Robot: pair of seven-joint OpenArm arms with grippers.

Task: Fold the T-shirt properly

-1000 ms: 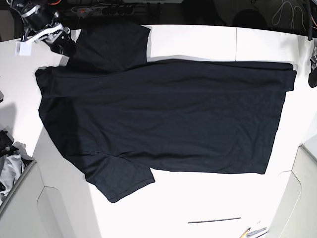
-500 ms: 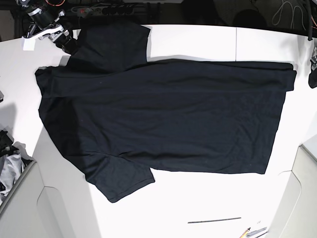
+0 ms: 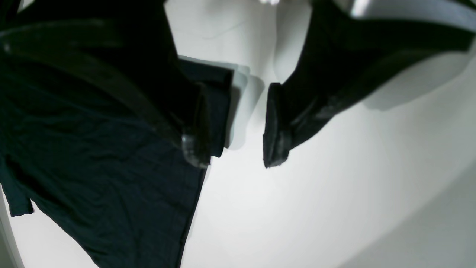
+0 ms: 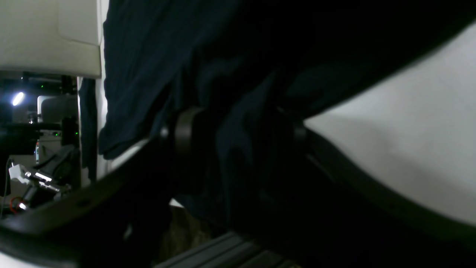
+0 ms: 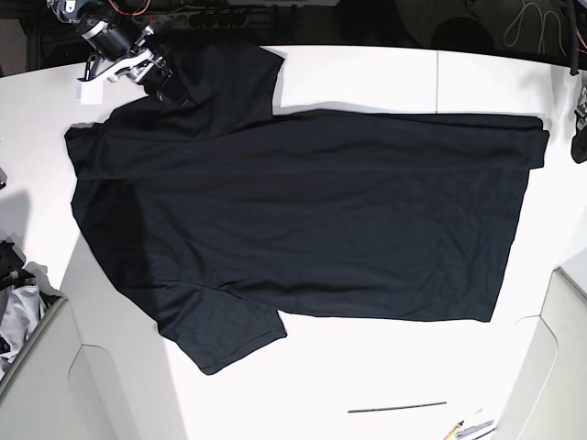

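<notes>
The right gripper (image 5: pixel 158 81) has slid in from the sleeve's outer side and now sits on the far sleeve, jaws apart with folds of the T-shirt (image 5: pixel 303 211) bunched between them, not yet pinched. Farther off, the left gripper (image 3: pixel 234 149) hovers open and empty just beyond the hem corner; the shirt lies flat on the worktop (image 5: pixel 385 376). A sleeve fold looks imminent.

One T-shirt (image 5: pixel 303 211), perhaps two pens (image 5: pixel 470 428)

Base view: looked straight down from above on the whole table (image 5: pixel 367 73). Left wrist view: close, low, over the shirt (image 3: pixel 111 186) hem; right wrist view: closer still, at a sleeve. All shared the shirt.
</notes>
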